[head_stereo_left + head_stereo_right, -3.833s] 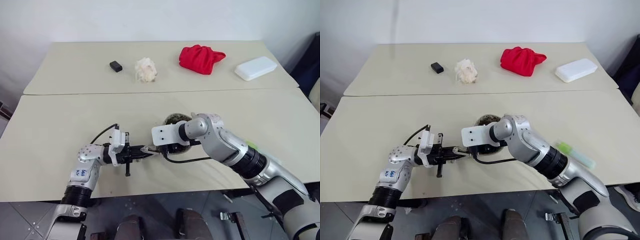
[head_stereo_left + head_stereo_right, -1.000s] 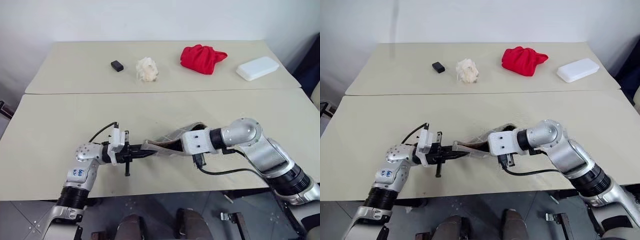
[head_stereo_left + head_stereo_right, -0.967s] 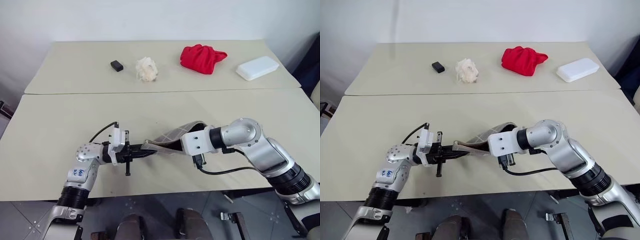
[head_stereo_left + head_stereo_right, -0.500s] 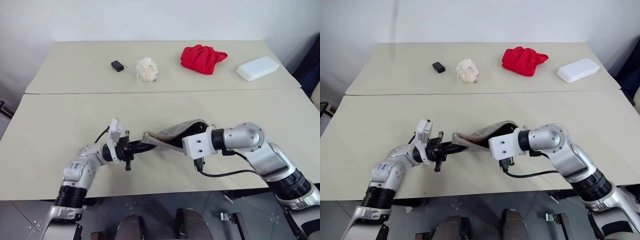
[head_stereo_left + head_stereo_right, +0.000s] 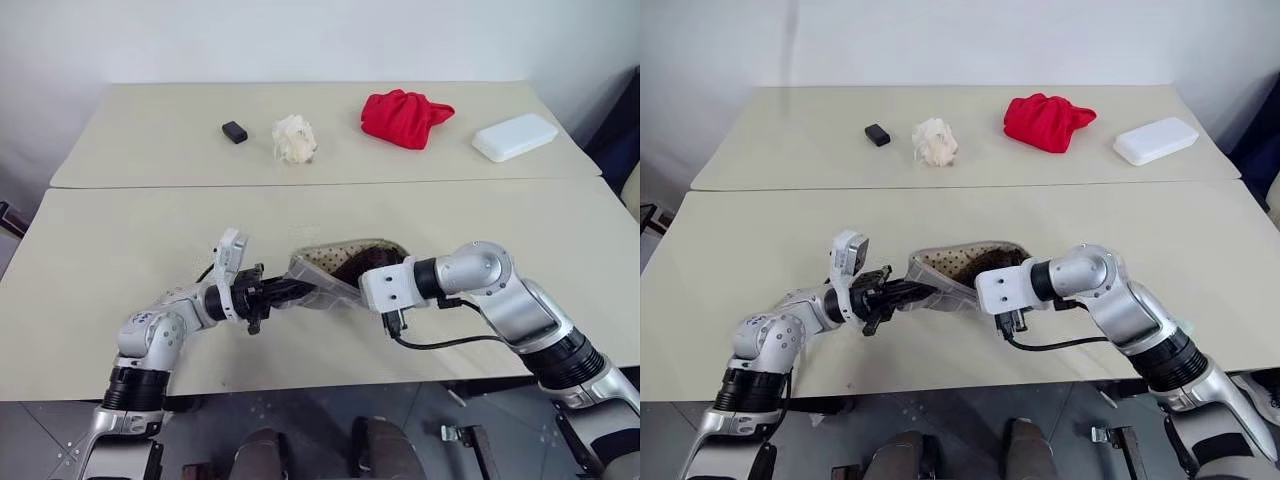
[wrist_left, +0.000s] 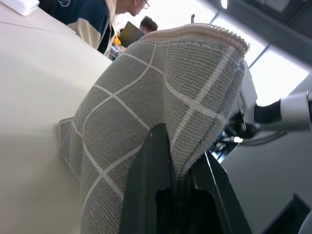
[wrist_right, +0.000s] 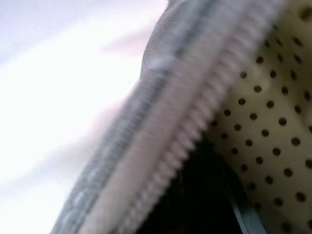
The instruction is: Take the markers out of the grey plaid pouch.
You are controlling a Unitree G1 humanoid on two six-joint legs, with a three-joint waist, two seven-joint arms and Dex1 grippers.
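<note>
1. Rolling since a second ago, left gripper (image 5: 290, 290) is tipping the grey plaid pouch (image 5: 325, 278) mouth-up, its fingers pinching one woven end
2. Right gripper (image 5: 992, 268) is gripping the opposite edge, tan dotted lining showing

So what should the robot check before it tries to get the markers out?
1. Left gripper shut on the grey plaid pouch: ok.
2. Pouch mouth open, dotted lining showing: ok.
3. Right gripper at the pouch's other end: ok; its grip: cannot tell.
4. Markers seen inside the pouch: cannot tell, it is dark in there.
5. Bare table near the pouch for putting markers down: ok.
</note>
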